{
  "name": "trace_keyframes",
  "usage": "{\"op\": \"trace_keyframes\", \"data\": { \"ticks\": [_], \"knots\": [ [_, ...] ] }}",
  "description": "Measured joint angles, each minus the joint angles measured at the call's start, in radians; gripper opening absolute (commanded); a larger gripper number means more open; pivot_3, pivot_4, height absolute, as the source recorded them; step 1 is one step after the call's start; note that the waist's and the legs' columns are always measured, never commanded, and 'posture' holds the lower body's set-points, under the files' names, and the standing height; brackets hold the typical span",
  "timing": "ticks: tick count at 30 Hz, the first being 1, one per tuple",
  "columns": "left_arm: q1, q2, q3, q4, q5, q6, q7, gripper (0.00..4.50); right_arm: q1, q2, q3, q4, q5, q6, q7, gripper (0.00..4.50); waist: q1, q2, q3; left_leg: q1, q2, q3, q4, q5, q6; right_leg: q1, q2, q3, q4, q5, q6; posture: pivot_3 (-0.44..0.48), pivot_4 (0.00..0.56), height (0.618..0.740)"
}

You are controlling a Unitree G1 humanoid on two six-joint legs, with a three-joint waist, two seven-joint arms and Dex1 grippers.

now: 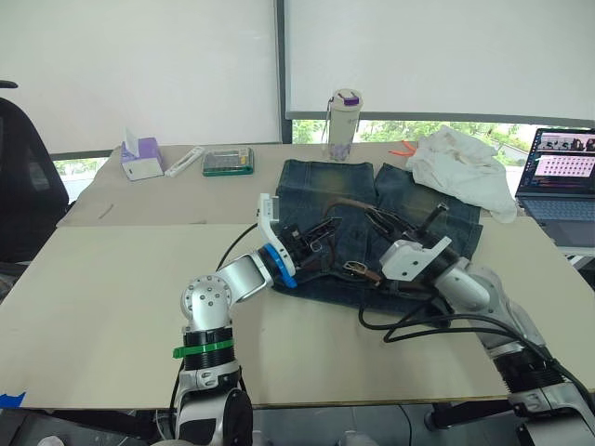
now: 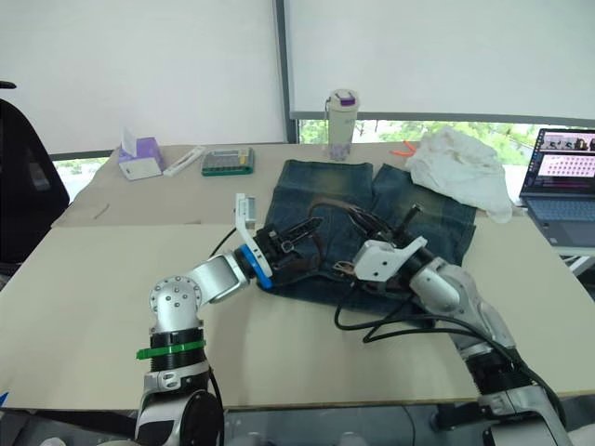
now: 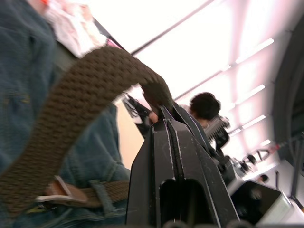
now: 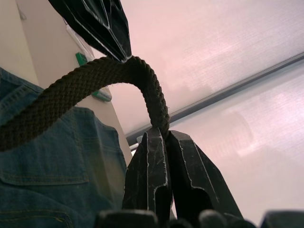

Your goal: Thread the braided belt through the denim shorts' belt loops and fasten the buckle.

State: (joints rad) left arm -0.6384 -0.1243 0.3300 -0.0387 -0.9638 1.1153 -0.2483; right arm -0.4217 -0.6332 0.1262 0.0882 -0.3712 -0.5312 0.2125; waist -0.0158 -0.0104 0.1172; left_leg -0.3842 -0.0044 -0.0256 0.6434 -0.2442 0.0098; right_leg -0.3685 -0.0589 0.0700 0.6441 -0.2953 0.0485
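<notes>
Left wrist view: both claws point(image 3: 161, 111) point(image 4: 164, 133) are shut next to the braided belt point(image 3: 80, 95) above denim shorts point(image 1: 372, 218).

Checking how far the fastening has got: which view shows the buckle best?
The left wrist view: the buckle lies close by on the denim shorts. In the head views it is small but visible on the waistband.

No text, label, brand or number can be read. The laptop point(image 1: 560, 182) at the table's far right corner has a lit screen with small pictures and pink blocks, too small to make out. The tissue box point(image 1: 141, 162), the flat white object point(image 1: 184, 161) beside it and the calculator-like device point(image 1: 229, 162) carry no legible marks, and neither does the bottle point(image 1: 343, 124) with the purple cap.
</notes>
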Motion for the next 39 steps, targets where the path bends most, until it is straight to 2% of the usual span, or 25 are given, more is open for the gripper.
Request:
{"op": "trace_keyframes", "data": {
  "ticks": [4, 7, 12, 20, 27, 31, 39],
  "knots": [
    [0.0, 0.001, 0.022, 0.001, -0.101, -0.003, 0.015, 1.53, 0.024, 0.014, -0.013, -0.031, 0.0, 0.016, -0.001, 0.0, 0.004, 0.0, 0.0, 0.0, 0.0, 0.0, 0.0, 0.001, -0.001, 0.001, -0.001, 0.0, -0.001, 0.0, 0.0, 0.0, 0.15, 0.74],
    [-0.006, 0.004, 0.057, 0.01, -0.156, -0.018, 0.081, 2.49, 0.044, 0.014, -0.029, -0.035, -0.007, 0.02, -0.007, 0.0, 0.004, 0.0, 0.0, 0.0, 0.0, 0.0, 0.0, 0.001, -0.001, 0.001, 0.0, 0.0, -0.002, 0.0, 0.0, 0.0, 0.15, 0.74],
    [-0.009, 0.011, 0.062, 0.033, -0.249, 0.024, 0.168, 2.49, 0.046, 0.014, -0.034, -0.036, -0.035, 0.015, -0.024, 0.0, 0.004, 0.0, 0.0, 0.0, -0.001, 0.0, 0.0, 0.001, -0.001, 0.001, 0.0, 0.0, -0.002, 0.0, 0.0, 0.0, 0.15, 0.74],
    [0.0, 0.028, 0.038, 0.063, -0.378, 0.069, 0.236, 2.49, 0.055, -0.01, -0.037, -0.036, -0.088, -0.068, -0.065, 0.0, 0.004, 0.0, 0.0, 0.001, -0.001, 0.0, 0.0, 0.001, -0.002, 0.001, 0.0, 0.0, -0.002, 0.0, 0.0, 0.0, 0.15, 0.74],
    [-0.011, 0.034, 0.043, 0.13, -0.431, 0.022, 0.279, 2.49, 0.066, -0.034, -0.037, -0.036, -0.146, -0.16, -0.092, 0.0, 0.004, 0.0, 0.0, 0.001, -0.002, 0.0, 0.0, 0.002, -0.003, 0.002, 0.0, 0.0, -0.003, 0.0, 0.0, 0.0, 0.15, 0.74],
    [-0.012, 0.06, 0.042, 0.154, -0.451, 0.016, 0.288, 2.49, 0.073, -0.071, -0.037, -0.035, -0.204, -0.215, -0.123, 0.0, 0.004, 0.0, 0.0, 0.001, -0.002, 0.0, 0.0, 0.006, -0.011, 0.002, 0.0, 0.0, -0.003, 0.0, 0.0, 0.0, 0.15, 0.74],
    [0.001, 0.086, 0.018, 0.158, -0.456, 0.016, 0.294, 2.49, 0.073, -0.094, -0.031, -0.01, -0.324, -0.276, -0.195, 0.0, 0.004, 0.0, 0.0, 0.001, -0.003, 0.0, 0.0, 0.007, -0.012, 0.002, 0.0, 0.0, -0.003, 0.0, 0.0, 0.0, 0.15, 0.74]
  ]
}}
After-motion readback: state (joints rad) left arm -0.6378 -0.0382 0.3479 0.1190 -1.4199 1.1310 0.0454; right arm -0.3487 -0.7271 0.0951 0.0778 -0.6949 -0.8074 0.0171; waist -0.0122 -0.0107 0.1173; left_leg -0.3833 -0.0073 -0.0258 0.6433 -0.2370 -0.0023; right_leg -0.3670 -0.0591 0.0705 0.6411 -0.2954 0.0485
